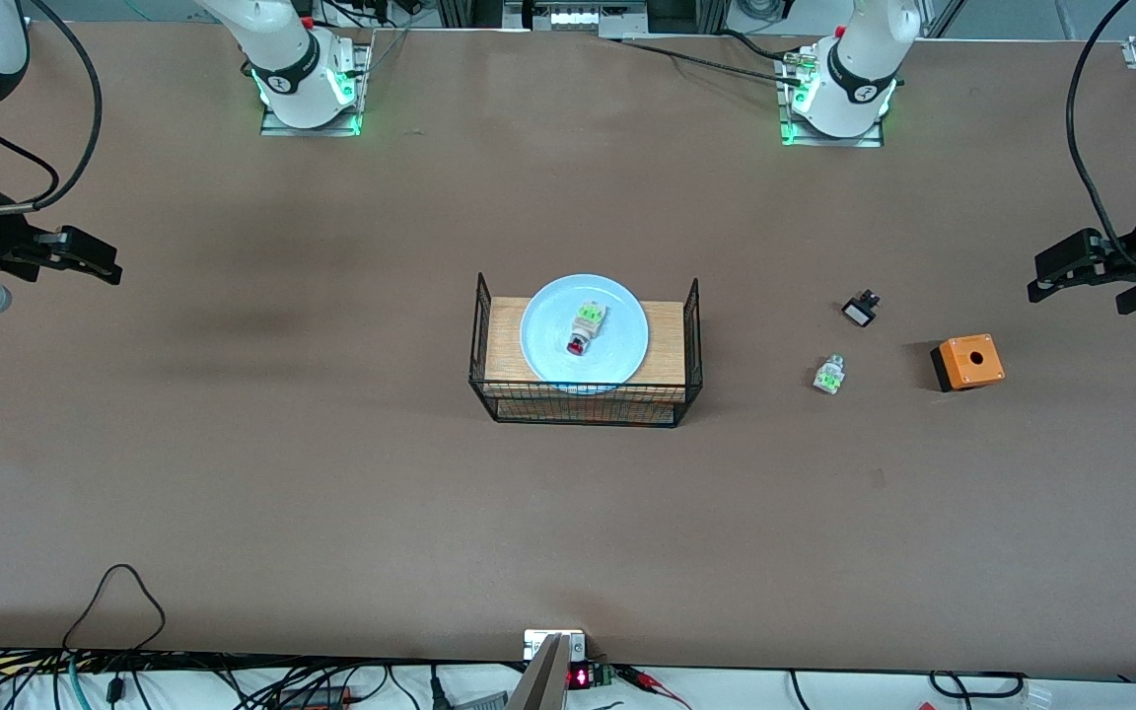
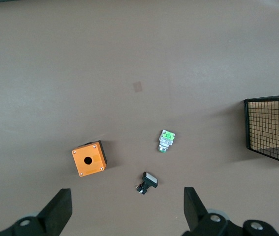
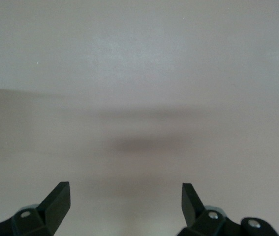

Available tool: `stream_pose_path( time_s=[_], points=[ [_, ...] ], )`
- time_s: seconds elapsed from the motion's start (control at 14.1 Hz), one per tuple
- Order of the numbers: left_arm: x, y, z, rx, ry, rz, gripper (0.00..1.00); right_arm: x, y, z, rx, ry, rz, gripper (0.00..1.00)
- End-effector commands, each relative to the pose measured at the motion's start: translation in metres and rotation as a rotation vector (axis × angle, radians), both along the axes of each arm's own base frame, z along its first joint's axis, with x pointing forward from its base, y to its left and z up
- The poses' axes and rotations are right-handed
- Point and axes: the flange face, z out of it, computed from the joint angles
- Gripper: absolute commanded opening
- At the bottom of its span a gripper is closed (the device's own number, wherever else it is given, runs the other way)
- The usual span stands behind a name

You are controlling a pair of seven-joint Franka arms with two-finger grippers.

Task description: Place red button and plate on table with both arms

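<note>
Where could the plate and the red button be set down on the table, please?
Bare table lies between the rack and the right gripper, and nearer the camera than the rack. It is crowded toward the left gripper: the orange box, green part and black part. Plate and red button sit on the rack.

The table point(image 1: 331, 473) has a matte brown top that looks smooth, and the plate point(image 1: 548, 345) on the rack is light blue with a smooth, slightly glossy surface, like glazed ceramic or hard plastic. The wire rack point(image 1: 688, 335) is made of thin black metal mesh and carries a pale wooden board point(image 1: 667, 340) with a dull finish. The red button point(image 1: 585, 328), the small green-and-white part point(image 1: 829, 376) and the orange box point(image 1: 968, 361) all look like plastic, and the black fingers point(image 2: 58, 211) of the left gripper point(image 2: 127, 209) and the right gripper point(image 3: 124, 204) look like matte plastic too.
</note>
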Motion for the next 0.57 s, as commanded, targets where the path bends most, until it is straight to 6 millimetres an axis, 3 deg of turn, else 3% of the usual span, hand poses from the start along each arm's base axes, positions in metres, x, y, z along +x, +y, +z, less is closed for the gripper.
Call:
stream_pose_path(
  time_s=[0.0,0.5],
  points=[
    [0.0017,0.0002,0.0017,0.018,0.000,-0.024,1.00,0.0002,0.0018,0.0045,0.000,0.000,-0.001,1.00],
    [0.0018,0.0022,0.0026,0.020,-0.003,-0.020,1.00,0.0030,0.0013,0.0044,0.002,-0.017,-0.001,1.00]
  ],
)
